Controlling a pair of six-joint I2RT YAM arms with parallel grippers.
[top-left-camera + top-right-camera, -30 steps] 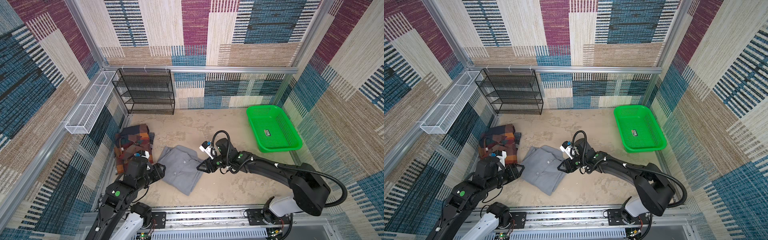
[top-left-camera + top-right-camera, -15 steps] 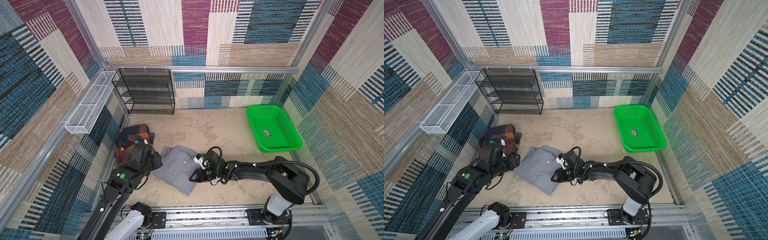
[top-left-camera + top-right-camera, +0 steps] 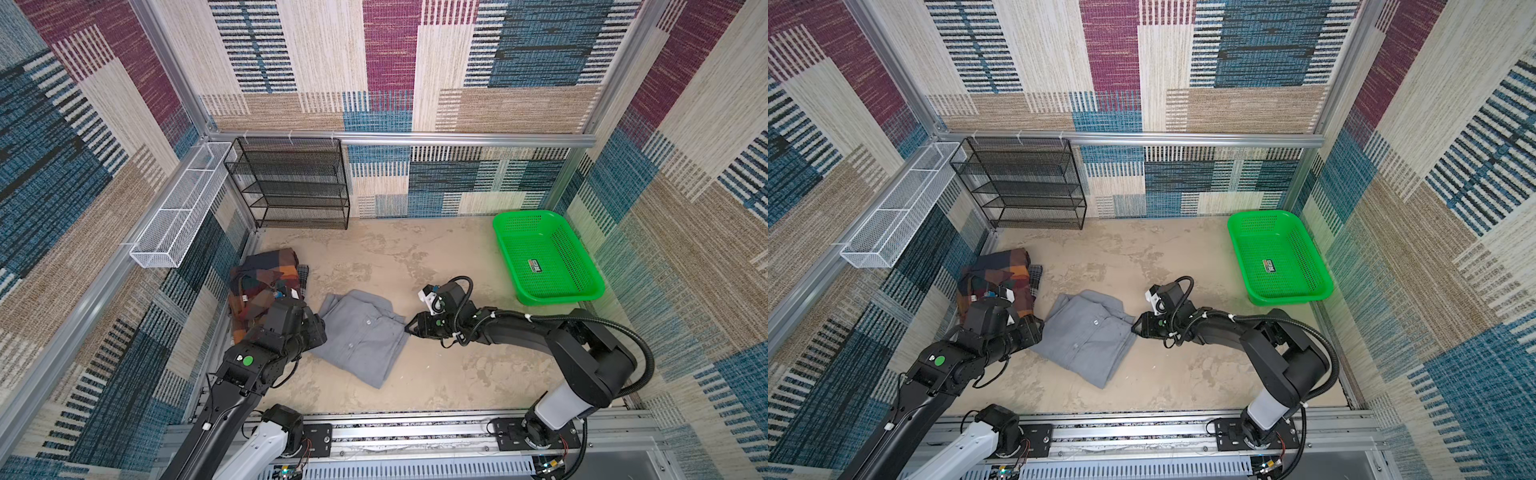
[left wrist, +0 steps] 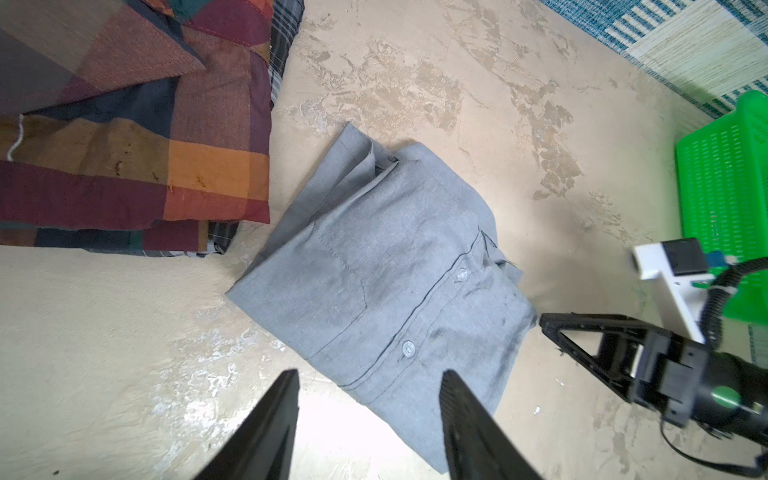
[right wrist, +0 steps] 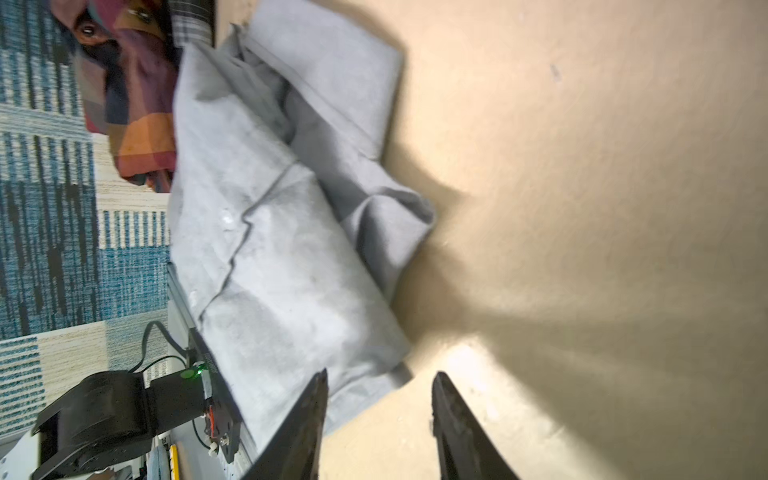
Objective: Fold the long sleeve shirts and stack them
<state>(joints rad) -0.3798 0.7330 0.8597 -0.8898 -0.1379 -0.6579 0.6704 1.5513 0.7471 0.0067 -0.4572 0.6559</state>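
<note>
Left wrist view: gray shirt folded on table, plaid shirt just beside it. Soft, light and floppy, I judge; pinch all layers at opposite edges. Left gripper and right gripper: jaws parted, empty, at the gray shirt's edges.

Gray shirt, orange-brown-navy plaid shirt, green basket
</note>
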